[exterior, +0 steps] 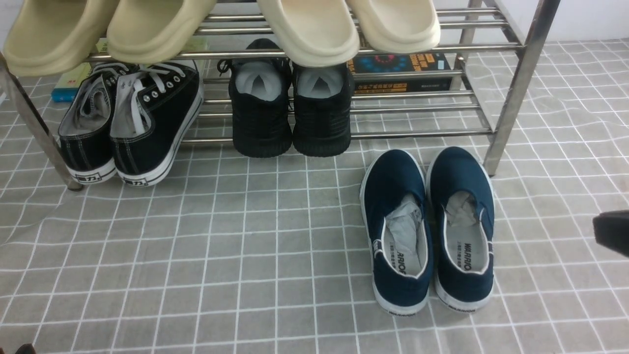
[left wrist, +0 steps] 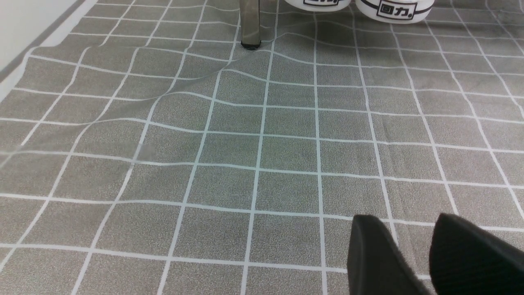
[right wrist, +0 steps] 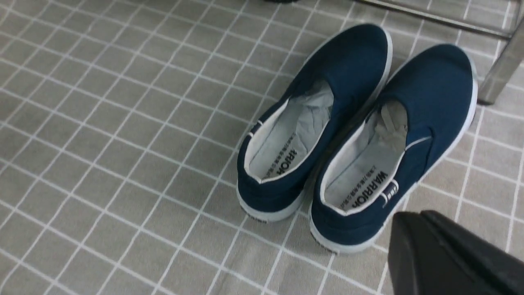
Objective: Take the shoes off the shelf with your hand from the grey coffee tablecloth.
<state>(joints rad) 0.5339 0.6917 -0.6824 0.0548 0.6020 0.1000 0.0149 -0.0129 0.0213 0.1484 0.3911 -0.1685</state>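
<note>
Navy canvas slip-ons, the shoes (exterior: 427, 231), sit as a pair on the grey coffee tablecloth (exterior: 196, 255), toes toward the shelf (exterior: 516, 93), heels toward robot, sides touching or nearly so; just in front of the rack's right leg, off the rails. So by the look of it they're already down from the shelf. Handling guess: light, uppers soft and will fold under a pinch; white rubber sole stiffer, prob. grippy not slick. Grey paper stuffing in both toes, so toe box holds shape some. Best hold, I'd judge: heel collar w/ one finger inside and one outside, or the inner walls of both shoes pinched together to lift the pair. Cloth wrinkles near rack leg, could drag if a sole catches. Right gripper (right wrist: 446, 254) pads pressed together, nothing between them, near the heel of the right-hand shoe, not touching. Left gripper (left wrist: 413, 254) fingers apart, empty, low over bare cloth, well away from the pair.
</note>
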